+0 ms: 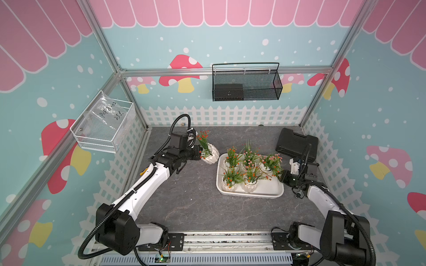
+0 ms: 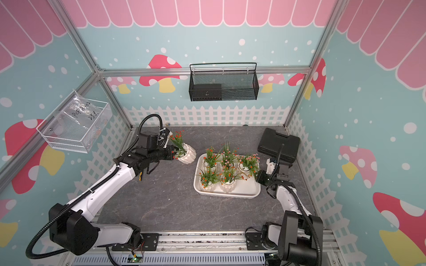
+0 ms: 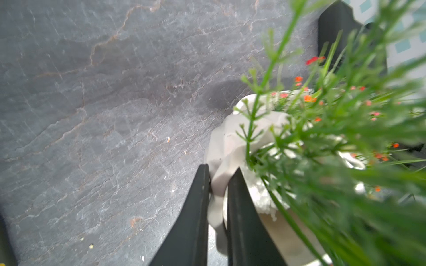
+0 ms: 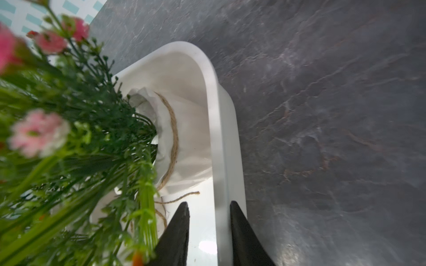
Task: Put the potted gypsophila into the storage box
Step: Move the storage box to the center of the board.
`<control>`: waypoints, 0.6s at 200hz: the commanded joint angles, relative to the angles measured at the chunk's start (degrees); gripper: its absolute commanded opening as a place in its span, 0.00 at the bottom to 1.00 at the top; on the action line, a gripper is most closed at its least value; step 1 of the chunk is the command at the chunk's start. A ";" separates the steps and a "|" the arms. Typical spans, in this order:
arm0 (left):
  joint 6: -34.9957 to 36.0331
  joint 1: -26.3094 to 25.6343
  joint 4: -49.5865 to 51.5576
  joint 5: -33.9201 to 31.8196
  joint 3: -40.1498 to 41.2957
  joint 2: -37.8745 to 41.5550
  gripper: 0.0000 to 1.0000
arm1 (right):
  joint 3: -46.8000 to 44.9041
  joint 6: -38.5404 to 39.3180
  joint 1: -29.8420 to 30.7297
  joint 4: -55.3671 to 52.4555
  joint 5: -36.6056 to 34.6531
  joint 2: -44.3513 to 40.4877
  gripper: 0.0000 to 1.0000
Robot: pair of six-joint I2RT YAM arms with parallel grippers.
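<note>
- The left gripper is clamped on the wall of the lone pot. The left wrist view shows one finger inside the rim and one outside.
- The lone pot sits near the centre of both top views, tilted, just left of the storage box and outside it. A narrow strip of table shows between the pot and the box's left rim. Whether the pot's base touches the table cannot be told.
- Five pots stand inside the box, three in the upper row and two in the lower. They crowd its left and upper parts, and the floor at its lower right is bare.
- The right gripper straddles the box's right rim with its fingers apart. One finger is inside and one outside, with a gap showing on the inner side.
- A black tool case lies at upper right, near the box's corner but apart from it.
- Wide bare table spreads below and to the lower left of the box.
</note>
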State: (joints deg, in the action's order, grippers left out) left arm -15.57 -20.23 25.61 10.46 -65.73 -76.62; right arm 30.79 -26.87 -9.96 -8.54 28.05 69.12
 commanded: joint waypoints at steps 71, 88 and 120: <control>1.07 -9.41 -1.04 0.09 -7.67 2.58 0.00 | 6.96 -5.67 17.41 7.51 3.76 5.59 0.33; 1.51 -11.51 -0.82 0.18 -8.34 2.27 0.00 | 7.74 -5.56 17.98 7.28 2.82 5.77 0.35; 2.57 -15.41 -1.54 1.18 -9.04 1.92 0.00 | 9.36 -3.45 15.79 2.37 -2.56 3.55 0.49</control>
State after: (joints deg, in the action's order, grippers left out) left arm -14.48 -33.36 27.24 10.11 -71.83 -76.16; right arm 37.34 -31.64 7.46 -6.09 27.46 75.20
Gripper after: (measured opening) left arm 0.126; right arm 0.453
